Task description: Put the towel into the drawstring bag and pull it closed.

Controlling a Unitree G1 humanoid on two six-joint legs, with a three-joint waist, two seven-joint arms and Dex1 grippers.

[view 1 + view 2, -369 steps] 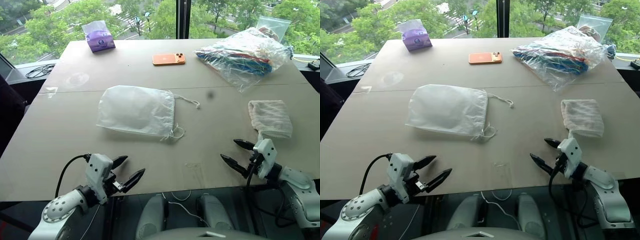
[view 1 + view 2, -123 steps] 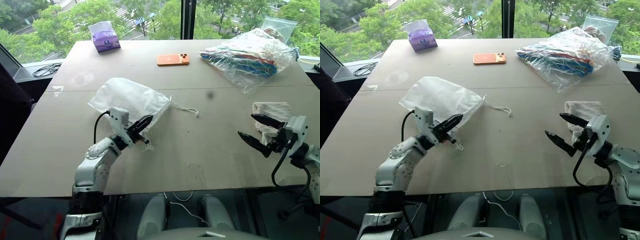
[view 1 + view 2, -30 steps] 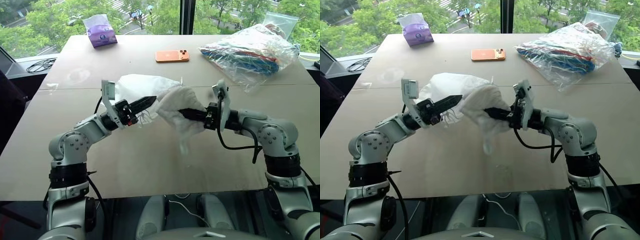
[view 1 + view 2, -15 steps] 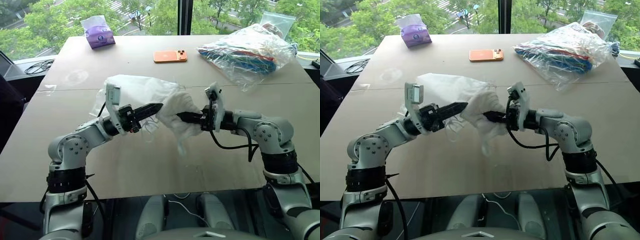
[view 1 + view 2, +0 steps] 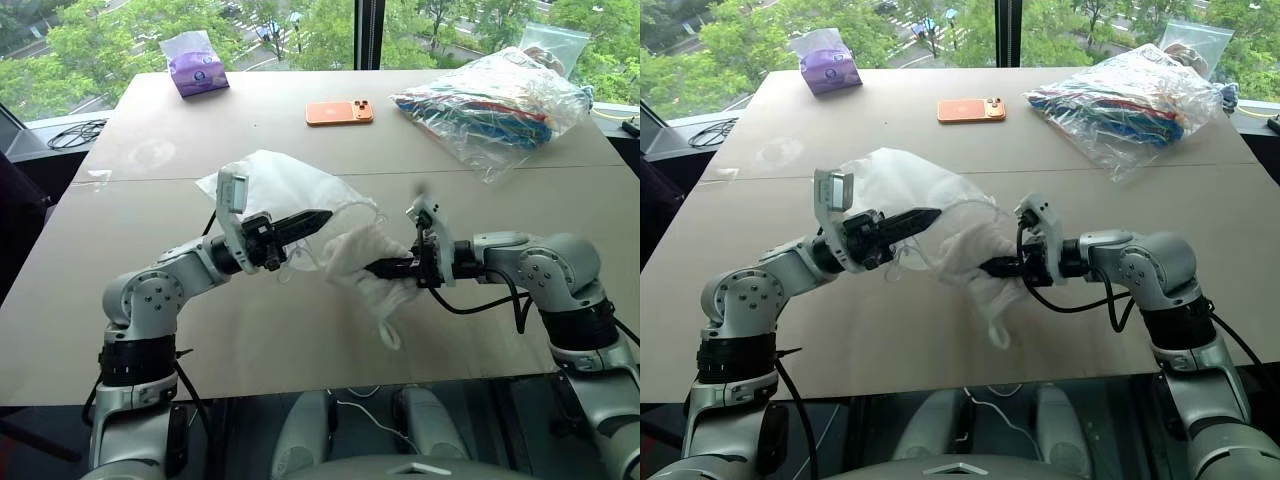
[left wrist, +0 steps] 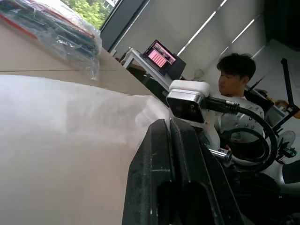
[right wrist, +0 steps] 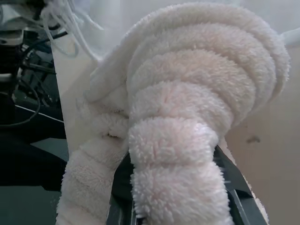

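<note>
Towel (image 5: 362, 262) hangs pinched in the right gripper (image 5: 385, 268) at the drawstring bag (image 5: 285, 190) mouth, which the left gripper (image 5: 312, 220) clamps.

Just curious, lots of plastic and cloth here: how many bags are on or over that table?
2. The white drawstring bag is held up mid-table by the left pincer; the clear plastic bag lies at the far right. Others may be hidden.

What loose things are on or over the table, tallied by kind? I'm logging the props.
Towel: 1
Drawstring bag: 1
Orange phone: 1
Purple tissue pack: 1
Clear plastic bag of colourful items: 1
Total: 5
</note>
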